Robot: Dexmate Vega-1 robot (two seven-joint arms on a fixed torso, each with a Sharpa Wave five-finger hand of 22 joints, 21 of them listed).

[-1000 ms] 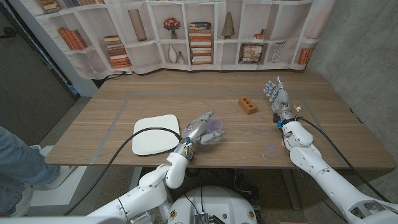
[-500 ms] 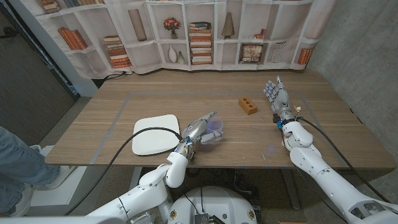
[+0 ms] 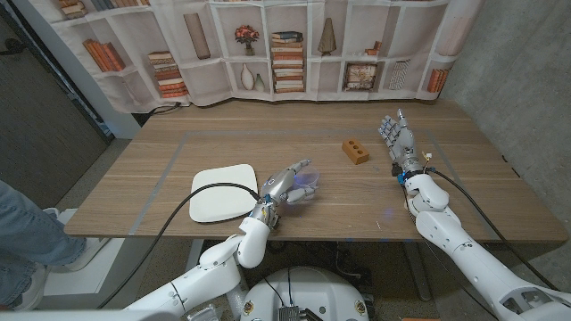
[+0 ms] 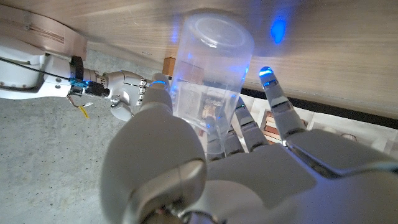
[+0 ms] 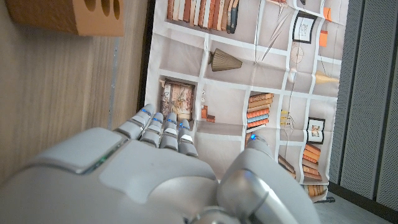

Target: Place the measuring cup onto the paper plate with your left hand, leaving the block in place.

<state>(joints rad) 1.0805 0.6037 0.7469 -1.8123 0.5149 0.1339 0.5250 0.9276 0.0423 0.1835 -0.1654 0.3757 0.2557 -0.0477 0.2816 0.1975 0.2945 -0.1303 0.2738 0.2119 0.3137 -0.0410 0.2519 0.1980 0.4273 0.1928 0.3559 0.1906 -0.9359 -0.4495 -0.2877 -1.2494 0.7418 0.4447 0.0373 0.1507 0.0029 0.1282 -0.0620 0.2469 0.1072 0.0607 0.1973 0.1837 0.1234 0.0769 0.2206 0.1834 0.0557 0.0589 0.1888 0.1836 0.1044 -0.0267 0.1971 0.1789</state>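
- Left hand (image 3: 287,186) is closing its fingers (image 4: 281,102) around the clear measuring cup (image 3: 307,186), just right of the paper plate (image 3: 223,193) on the desk (image 3: 161,169). Whether the cup is lifted or on the desk: cannot tell.
- Risk: smooth clear wall; cup may slip or tilt in the grasp during transfer.
- Risk: low carry could catch the plate rim and shove the light plate aside.
- Block (image 3: 356,151) sits well apart from the cup; disturbance unlikely.
- Right hand (image 3: 395,141) holds nothing, fingers apart, beyond the block.

Left hand between cup (image 3: 308,185) and plate (image 3: 223,193), seemingly.
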